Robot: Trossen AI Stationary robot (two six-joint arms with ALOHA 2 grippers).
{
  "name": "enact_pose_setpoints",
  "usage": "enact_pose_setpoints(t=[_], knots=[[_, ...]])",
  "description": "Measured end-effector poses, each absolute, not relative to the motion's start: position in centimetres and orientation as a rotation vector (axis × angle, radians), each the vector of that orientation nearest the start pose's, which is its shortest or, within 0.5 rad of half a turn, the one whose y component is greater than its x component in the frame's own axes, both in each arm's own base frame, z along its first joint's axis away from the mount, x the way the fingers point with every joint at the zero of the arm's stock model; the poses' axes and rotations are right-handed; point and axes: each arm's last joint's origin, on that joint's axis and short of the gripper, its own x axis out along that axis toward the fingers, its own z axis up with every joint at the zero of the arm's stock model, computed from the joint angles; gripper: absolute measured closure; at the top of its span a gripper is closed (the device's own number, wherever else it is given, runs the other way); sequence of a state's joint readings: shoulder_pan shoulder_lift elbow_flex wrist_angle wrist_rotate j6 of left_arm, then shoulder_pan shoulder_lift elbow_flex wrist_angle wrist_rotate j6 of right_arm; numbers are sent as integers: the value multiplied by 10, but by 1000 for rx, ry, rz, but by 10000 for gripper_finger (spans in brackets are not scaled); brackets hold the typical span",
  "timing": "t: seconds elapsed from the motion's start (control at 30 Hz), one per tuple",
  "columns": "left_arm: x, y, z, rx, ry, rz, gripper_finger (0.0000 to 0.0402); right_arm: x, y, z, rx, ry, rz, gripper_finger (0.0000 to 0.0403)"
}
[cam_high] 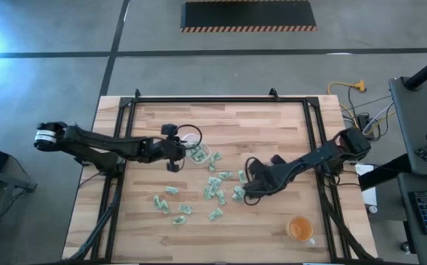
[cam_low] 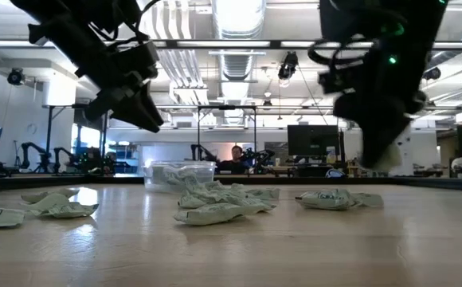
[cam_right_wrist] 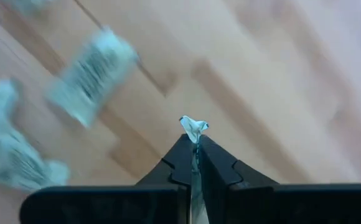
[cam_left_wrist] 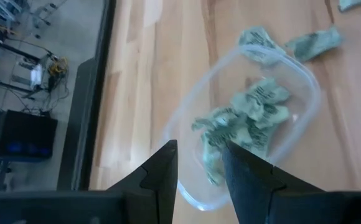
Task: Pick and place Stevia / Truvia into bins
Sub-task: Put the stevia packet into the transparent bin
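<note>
**Right arm has a packet; the tub is the next stop**

I see the small pale green and white paper packets [cam_high: 215,193] scattered across the middle of the wooden table [cam_high: 272,121], well over a dozen loose, running from the tub toward the near edge. One crumpled packet [cam_right_wrist: 194,129] is pinched in my right gripper [cam_right_wrist: 195,146], its jaws clenched tight on it so only a tuft sticks out past the tips. That gripper sits at the right end of the scatter, off the table surface. The clear round-cornered plastic tub [cam_left_wrist: 249,124] lies at the far left end of the scatter, already holding several packets. My left gripper [cam_left_wrist: 199,165] hangs just over the tub's rim with its jaws released and nothing between them.

I judge this is the carry step for the right arm. The next move calls for travelling left and far to the tub, minding the left gripper crowding it, then letting go over the opening. An orange cup [cam_high: 300,229] stands near right, clear of the route.
</note>
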State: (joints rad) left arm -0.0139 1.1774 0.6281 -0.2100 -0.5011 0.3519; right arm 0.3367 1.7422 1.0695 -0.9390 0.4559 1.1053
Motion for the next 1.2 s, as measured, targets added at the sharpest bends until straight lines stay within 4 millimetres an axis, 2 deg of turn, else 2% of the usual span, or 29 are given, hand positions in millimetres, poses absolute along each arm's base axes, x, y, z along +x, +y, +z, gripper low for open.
enact_pose_setpoints(t=[0.37, 0.6, 0.77, 0.93, 1.2], knots=[[207, -5, 209, 418, 873, 302, 292, 325, 90, 199, -209, 821, -664, 394], [199, -17, 207, 246, 897, 239, 292, 348, 85, 207, -428, 741, -534, 394], [199, -27, 202, 117, 931, 144, 292, 357, 69, 207, -456, 766, -442, 394], [201, -39, 195, 63, 964, 113, 292, 362, 47, 200, -451, 781, -343, 394], [204, -51, 183, -14, 1011, 124, 292, 370, 5, 193, -467, 657, -194, 394]])
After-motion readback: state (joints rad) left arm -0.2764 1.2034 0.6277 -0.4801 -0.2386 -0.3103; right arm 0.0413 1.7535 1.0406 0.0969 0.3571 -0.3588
